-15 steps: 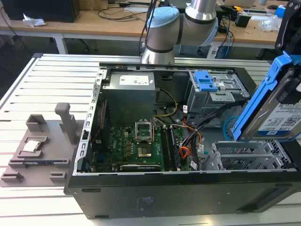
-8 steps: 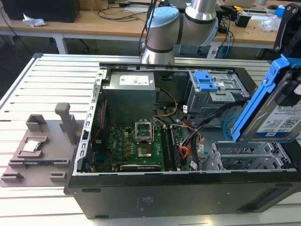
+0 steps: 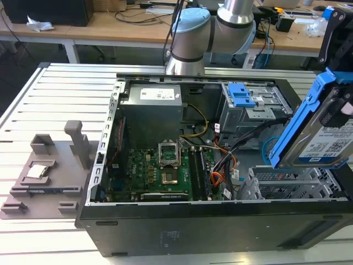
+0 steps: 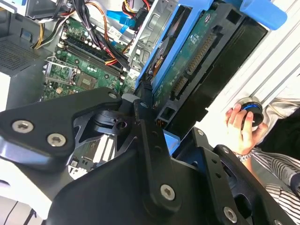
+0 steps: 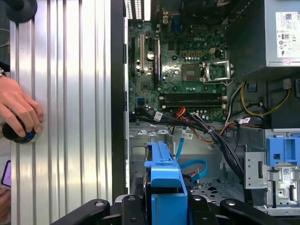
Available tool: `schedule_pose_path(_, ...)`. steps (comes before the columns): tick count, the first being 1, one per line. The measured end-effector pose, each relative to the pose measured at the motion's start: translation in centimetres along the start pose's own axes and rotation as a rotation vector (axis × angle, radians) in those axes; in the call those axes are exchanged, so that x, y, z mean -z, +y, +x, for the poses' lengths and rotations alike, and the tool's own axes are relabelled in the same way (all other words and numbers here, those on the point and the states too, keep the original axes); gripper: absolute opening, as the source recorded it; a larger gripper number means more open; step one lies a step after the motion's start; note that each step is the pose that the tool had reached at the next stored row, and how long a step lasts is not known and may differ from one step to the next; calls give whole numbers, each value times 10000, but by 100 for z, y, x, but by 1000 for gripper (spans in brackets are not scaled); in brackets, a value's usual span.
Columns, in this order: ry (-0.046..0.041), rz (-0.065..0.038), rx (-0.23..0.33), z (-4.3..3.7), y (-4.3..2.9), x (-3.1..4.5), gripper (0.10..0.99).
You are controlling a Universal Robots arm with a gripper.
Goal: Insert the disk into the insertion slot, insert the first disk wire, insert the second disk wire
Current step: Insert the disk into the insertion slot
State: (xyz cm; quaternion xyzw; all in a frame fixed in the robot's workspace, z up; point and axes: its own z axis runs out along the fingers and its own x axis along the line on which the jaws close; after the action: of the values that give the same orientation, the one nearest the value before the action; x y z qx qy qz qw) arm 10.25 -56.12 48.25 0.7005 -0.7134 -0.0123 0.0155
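My gripper (image 3: 340, 109) is shut on the disk (image 3: 325, 135), a silver-grey drive with a white label in a bright blue carrier. It hangs tilted above the exterior view's right end of the open computer case. The insertion slot (image 3: 281, 185), a silver perforated cage, lies just below it, apart from it. In both wrist views the black fingers (image 4: 145, 126) clamp the blue carrier (image 5: 164, 183) over the cage (image 5: 213, 187). A light blue cable, the first disk wire, loops beside the cage. I cannot pick out the second disk wire among the black cable bundle.
A grey bay with a blue latch (image 3: 242, 95) sits behind the cage, and the light blue looped cable (image 5: 192, 165) lies beside it. A person's hand (image 5: 18, 112) rests on a black knob on the slatted table (image 3: 60, 94). A grey fixture (image 3: 47, 171) stands at the exterior view's left.
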Motion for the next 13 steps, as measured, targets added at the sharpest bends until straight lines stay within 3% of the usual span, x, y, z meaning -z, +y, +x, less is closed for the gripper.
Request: schedule_pose_path(13, 0, 0, 0, 0, 3, -41, 365)
